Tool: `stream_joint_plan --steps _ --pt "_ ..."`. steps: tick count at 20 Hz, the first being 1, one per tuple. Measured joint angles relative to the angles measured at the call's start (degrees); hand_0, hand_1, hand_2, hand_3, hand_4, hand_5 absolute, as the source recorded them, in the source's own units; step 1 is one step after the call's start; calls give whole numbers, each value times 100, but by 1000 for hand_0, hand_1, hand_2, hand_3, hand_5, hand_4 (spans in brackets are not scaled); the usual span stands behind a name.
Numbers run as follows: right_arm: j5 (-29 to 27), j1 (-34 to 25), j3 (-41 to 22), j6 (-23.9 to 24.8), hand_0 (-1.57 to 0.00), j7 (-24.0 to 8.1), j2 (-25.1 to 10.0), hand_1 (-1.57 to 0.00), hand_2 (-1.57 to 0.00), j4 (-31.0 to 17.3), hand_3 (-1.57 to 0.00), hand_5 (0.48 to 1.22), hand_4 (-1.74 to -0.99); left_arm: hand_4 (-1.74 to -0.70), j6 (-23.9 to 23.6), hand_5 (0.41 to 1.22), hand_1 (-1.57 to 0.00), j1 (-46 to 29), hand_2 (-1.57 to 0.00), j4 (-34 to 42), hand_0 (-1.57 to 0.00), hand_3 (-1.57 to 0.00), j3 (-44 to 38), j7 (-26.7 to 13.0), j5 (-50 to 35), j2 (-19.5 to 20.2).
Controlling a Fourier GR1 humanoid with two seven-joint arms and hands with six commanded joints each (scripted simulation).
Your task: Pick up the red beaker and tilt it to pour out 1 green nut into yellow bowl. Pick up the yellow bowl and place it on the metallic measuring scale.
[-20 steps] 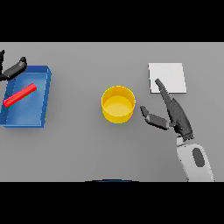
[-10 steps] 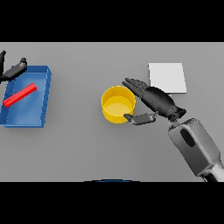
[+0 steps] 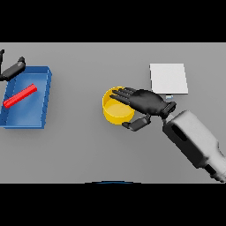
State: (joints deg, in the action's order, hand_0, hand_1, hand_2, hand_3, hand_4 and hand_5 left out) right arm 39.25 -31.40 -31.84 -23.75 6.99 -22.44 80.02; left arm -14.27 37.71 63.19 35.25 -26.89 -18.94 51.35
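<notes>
Reaching farther leftward than half a second ago, the right hand now lies over the right rim of the yellow bowl, where before it sat just beside the bowl's 3 o'clock side.

Head view: the bowl stands upright near the centre of the grey desk. The right hand's fingers stretch across the bowl's upper right rim, spread and only lightly bent, while the thumb drops outside the wall at about 5 o'clock of the bowl. The hand is wide, bracketing the rim but not yet closed on it; whether the fingers touch the rim cannot be told. The white and grey forearm runs off toward 4 o'clock. The metallic measuring scale, a pale square plate, lies at about 2 o'clock from the bowl, apart from it. At the far left, a blue tray holds a red bar lying slantwise; the left hand shows at the tray's upper left corner, fingers curled on nothing.

By the look of it, the bowl pickup is in hand. The next move calls for pinching the wall between fingers and thumb, lifting level, and carrying toward the scale at 2 o'clock.
</notes>
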Motion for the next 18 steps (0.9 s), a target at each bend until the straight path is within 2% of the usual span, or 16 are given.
stream_joint_plan --steps 4,6,9,12,13,15,18 --pt "125 -196 -190 -4 1 248 79 1 1 -392 1 660 -1234 -795 -17 728 1 -57 1 42 1 1 -24 111 -36 -6" --pt "213 -326 -305 -31 1 235 178 1 1 -648 1 669 -1249 -798 -23 725 1 2 1 35 1 1 1 -3 -32 -53" --pt "306 -382 -426 -49 1 350 188 1 1 -867 1 680 -1265 -798 13 723 1 9 1 -20 1 1 -42 83 -56 -39" --pt "352 -501 -502 -142 1 374 218 1 1 -1110 1 696 -1277 -795 -25 723 1 -30 1 60 1 1 -30 -23 -61 -2" --pt "338 -486 -520 -171 1 468 189 1 1 -1097 0 699 -1279 -792 -23 725 1 -38 1 15 1 1 -14 16 -36 -23" --pt "330 -487 -539 -188 1 420 269 1 0 -1172 -4 706 -1285 -791 12 728 1 25 1 36 1 1 -2 30 -9 -7" --pt "385 -571 -572 -75 1 598 275 1 -15 -1360 -42 721 -1289 -793 -56 729 1 -32 1 169 1 1 14 -19 -30 -9"
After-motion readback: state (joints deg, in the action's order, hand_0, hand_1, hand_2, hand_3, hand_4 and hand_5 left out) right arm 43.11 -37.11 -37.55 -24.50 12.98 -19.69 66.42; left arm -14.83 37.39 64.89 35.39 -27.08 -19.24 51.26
